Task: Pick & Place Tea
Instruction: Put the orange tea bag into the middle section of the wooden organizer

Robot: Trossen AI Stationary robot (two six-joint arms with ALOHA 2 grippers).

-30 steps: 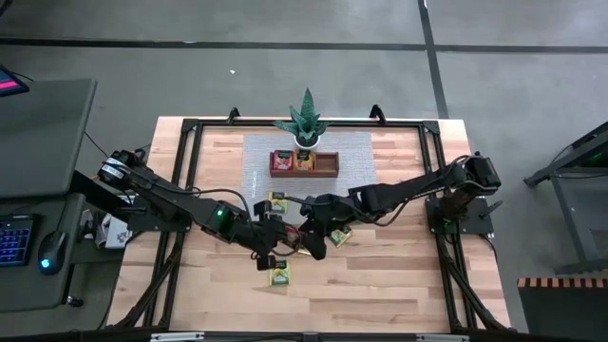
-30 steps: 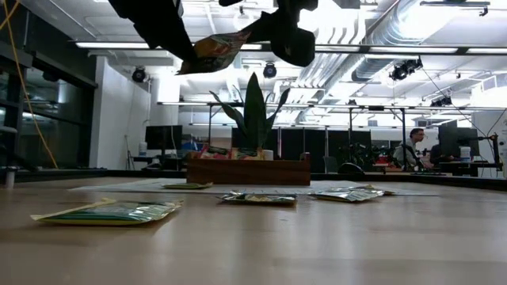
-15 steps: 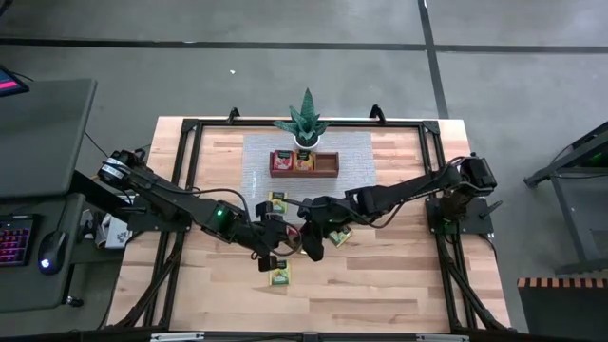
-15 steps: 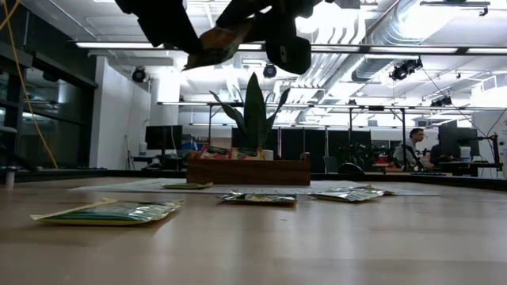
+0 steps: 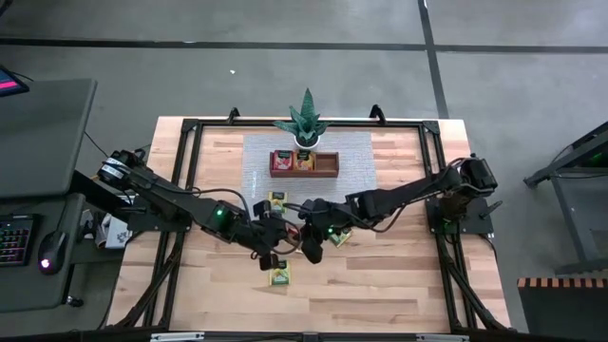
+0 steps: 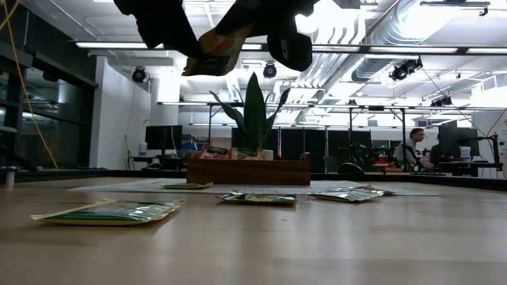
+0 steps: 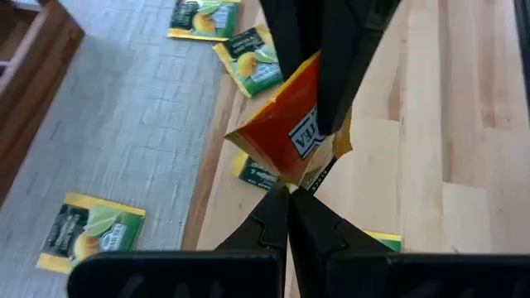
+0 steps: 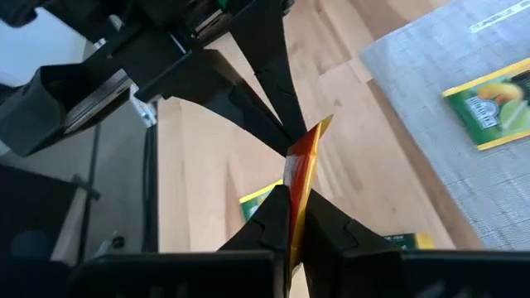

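Observation:
A red-orange tea packet (image 7: 291, 139) hangs in the air over the middle of the table, between my two grippers. My left gripper (image 7: 286, 197) comes from the table's left and is shut on it. My right gripper (image 8: 291, 217) comes from the right and is shut on it too. In the low view the packet (image 6: 212, 52) sits high above the table top. Five yellow-green packets (image 5: 277, 200) (image 5: 279, 276) (image 5: 339, 235) lie flat on the table around the grippers. The wooden tray (image 5: 327, 165) holds red and orange packets. My left gripper pinches the packet's corner (image 7: 286, 178) between its two fingers. The packet stands out beyond the fingertips, lifted clear of the table. My right gripper pinches the opposite edge of the packet (image 8: 300, 178) between its two fingers; in the left wrist view its fingers (image 7: 335, 74) lie over the printed face. The packet is tilted between the two holds.
The tray stands on a grey mat (image 5: 258, 161) toward the far edge, with a spiky potted plant (image 5: 306, 122) behind it. A black frame (image 5: 190, 142) runs round the table. Bare wood (image 5: 380, 285) lies toward the near edge.
My right gripper has edged toward my left gripper. The packet between them, which lay stretched out at a shallow slant, now looks shorter and more steeply tipped in the low view. It has stayed at the same height.

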